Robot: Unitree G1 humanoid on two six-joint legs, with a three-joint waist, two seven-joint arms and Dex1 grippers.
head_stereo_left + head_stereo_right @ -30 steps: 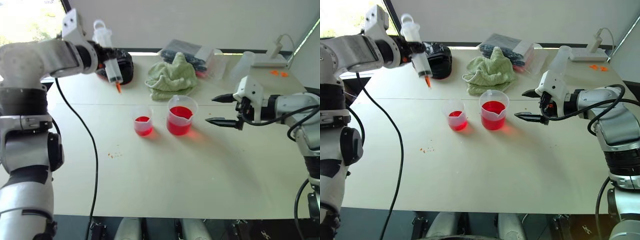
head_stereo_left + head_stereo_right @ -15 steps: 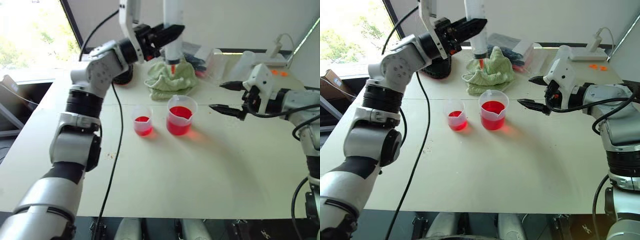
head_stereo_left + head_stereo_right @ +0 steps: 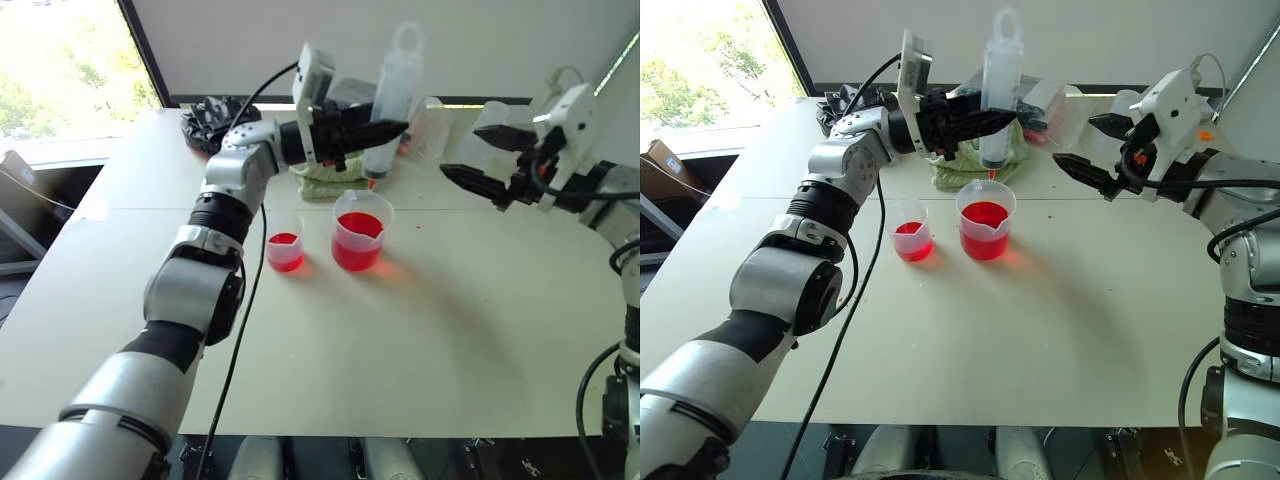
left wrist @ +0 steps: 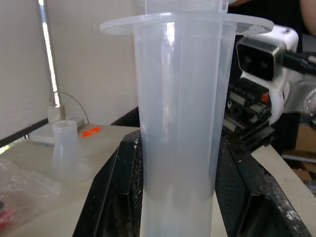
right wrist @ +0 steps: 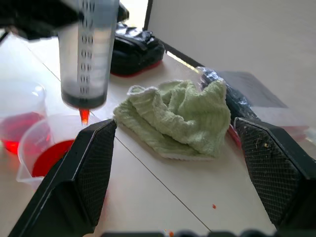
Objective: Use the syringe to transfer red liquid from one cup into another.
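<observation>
The left pincer (image 3: 385,128) pinches the large clear plastic syringe (image 3: 390,98) upright, its orange-red tip just above the larger clear beaker (image 3: 361,230) of red liquid (image 3: 358,250) on the white tabletop (image 3: 420,340). The right pincer (image 3: 478,158) hangs spread nearby, well clear of the smaller clear cup (image 3: 285,240). The step looks like positioning for the draw: next, lower the tip into the liquid and pull the plunger.

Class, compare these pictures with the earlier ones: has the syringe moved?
Yes. The syringe has travelled rightward from beside the black bundle, past the green cloth, and now hangs upright over the larger beaker.
</observation>
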